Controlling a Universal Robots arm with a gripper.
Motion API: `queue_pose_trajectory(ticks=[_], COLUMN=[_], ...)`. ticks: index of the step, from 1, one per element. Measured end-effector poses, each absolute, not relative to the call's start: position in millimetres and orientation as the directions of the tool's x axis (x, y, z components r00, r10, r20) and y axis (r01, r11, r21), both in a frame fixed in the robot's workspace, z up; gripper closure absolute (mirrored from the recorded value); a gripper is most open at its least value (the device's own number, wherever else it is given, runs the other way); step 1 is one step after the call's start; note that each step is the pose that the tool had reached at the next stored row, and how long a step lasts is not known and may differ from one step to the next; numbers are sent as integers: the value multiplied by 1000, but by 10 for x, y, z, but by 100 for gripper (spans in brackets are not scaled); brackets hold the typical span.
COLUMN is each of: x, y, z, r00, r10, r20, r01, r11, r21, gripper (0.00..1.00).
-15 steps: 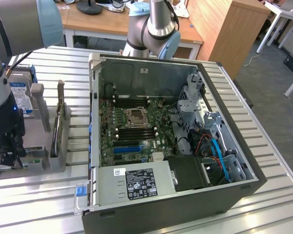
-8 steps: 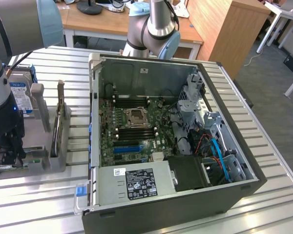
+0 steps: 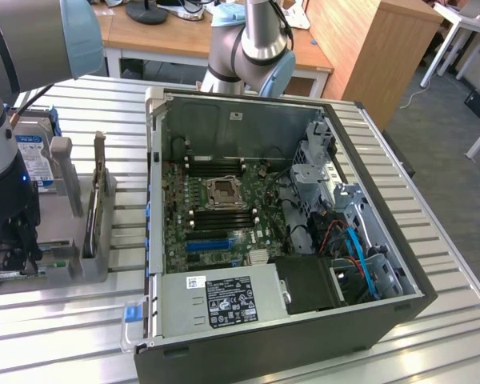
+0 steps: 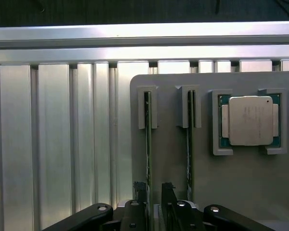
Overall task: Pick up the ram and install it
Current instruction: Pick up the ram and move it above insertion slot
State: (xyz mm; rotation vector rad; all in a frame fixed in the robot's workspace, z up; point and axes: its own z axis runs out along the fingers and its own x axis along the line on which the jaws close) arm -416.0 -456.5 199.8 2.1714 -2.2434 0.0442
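The gripper is down at the near end of a grey holder plate, on the ribbed aluminium table at the exterior view's left. It is well apart from the open computer case.

In the wrist view the ram stands on its long edge in a narrow slot of the plate. This is the slot closest to the plate's outer edge and rounded corner. The gripper straddles that stick with its fingers partly spread, one on each side. A sliver of gap shows beside the stick, so they are not pinching it. A second stick stands edge-up in the neighbouring slot, just beside the other finger, which leaves little room on that side. Past it a CPU chip lies flat in its square nest. Beyond the plate's outer edge is bare ribbed table.

A hard drive stands upright at the far end of the holder, behind the arm.

The case lies on its side with the open face up. On the motherboard, dark memory slots lie on the near and far sides of the CPU socket. The power supply borders the board on the near side. A drive cage and blue cables crowd the exterior view's right. The room straight above the slots is open.
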Motion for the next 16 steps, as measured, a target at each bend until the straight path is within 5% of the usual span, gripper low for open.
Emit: queue_pose_trajectory(ticks=[16], x=[-4133], y=[-4599], z=[1998], r00=[-33], r10=[-999], r20=[33], r01=[-999], r11=[33], r21=[-7], gripper=[73])
